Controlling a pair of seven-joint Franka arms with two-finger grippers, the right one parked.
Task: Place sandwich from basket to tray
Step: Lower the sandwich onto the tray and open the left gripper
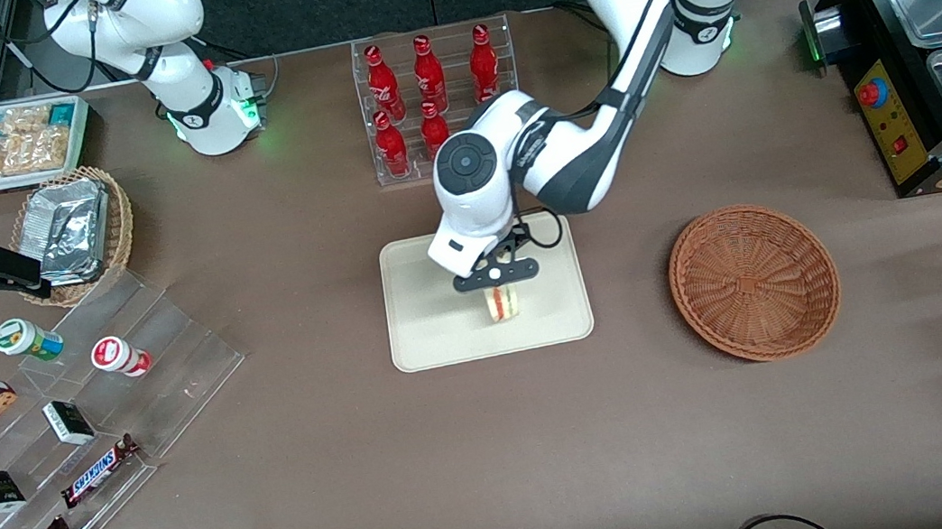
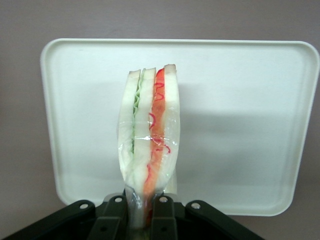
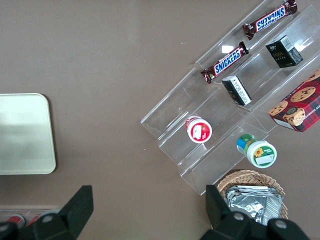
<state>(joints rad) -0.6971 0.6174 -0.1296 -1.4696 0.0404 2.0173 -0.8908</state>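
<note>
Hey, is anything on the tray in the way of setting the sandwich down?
Nothing visible. The gripper is shut on the sandwich directly above the tray, and the tray surface under and around it is bare.

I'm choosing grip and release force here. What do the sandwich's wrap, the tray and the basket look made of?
The sandwich, pinched in the hand over the tray, seems wrapped in clear glossy film, judging by its creases. Tray: smooth matte cream, probably plastic. Basket: woven reddish-brown wicker.
</note>
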